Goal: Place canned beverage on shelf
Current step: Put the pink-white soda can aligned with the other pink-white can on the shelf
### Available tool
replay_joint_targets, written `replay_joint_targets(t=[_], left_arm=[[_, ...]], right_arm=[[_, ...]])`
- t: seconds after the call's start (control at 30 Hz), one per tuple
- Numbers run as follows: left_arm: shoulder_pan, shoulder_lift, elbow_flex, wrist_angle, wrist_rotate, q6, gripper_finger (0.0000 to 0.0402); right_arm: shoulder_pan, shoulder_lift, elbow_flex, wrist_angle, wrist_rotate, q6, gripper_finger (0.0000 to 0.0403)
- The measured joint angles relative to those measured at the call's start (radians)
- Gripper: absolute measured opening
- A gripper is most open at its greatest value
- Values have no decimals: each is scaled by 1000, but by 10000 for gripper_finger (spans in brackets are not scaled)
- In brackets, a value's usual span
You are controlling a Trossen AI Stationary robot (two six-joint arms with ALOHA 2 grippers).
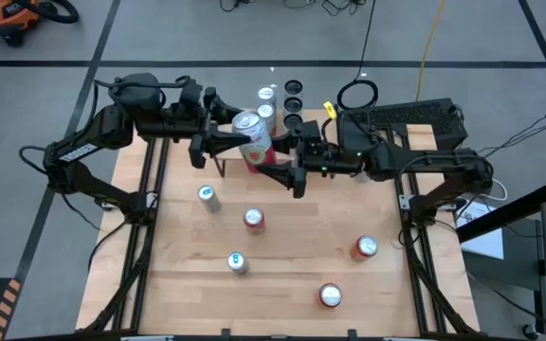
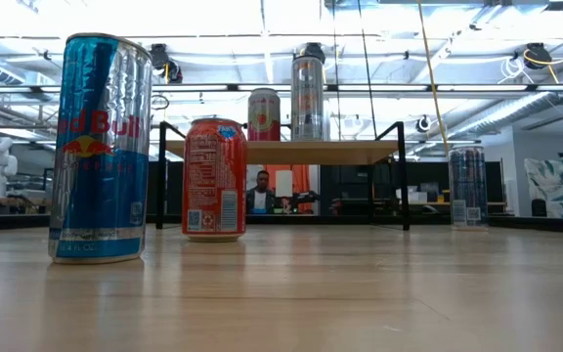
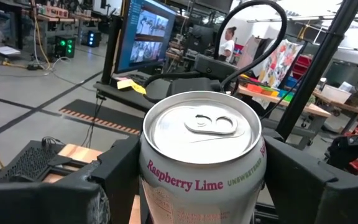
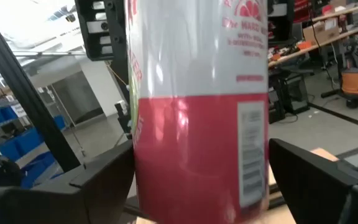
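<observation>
Left fingers [image 1: 218,138] grip the Raspberry Lime can [image 1: 252,135] mid-air near the shelf [image 2: 281,152], right fingers [image 1: 288,170] bracket its base, grip unclear; uncoordinated release could drop it.

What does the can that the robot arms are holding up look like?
The Raspberry Lime can is white above and red below, with a shiny silver lid and an unopened pull tab. It looks like metal. It hangs tilted in the air near the shelf, between the left gripper and the right gripper. The left gripper's fingers flank it.
</observation>
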Motion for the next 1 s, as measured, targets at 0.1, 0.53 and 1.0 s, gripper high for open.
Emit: replay_joint_targets(t=[0.1, 0.53, 1.0], left_arm=[[1, -1, 0, 0, 4, 0, 277], [24, -3, 0, -54, 23, 287, 276], [78, 3, -37, -66, 0, 367, 276]], right_arm=[[0, -29, 0, -58, 1, -2, 340], [0, -174, 0, -337, 2, 0, 341], [48, -270, -1, -476, 1, 78, 341]])
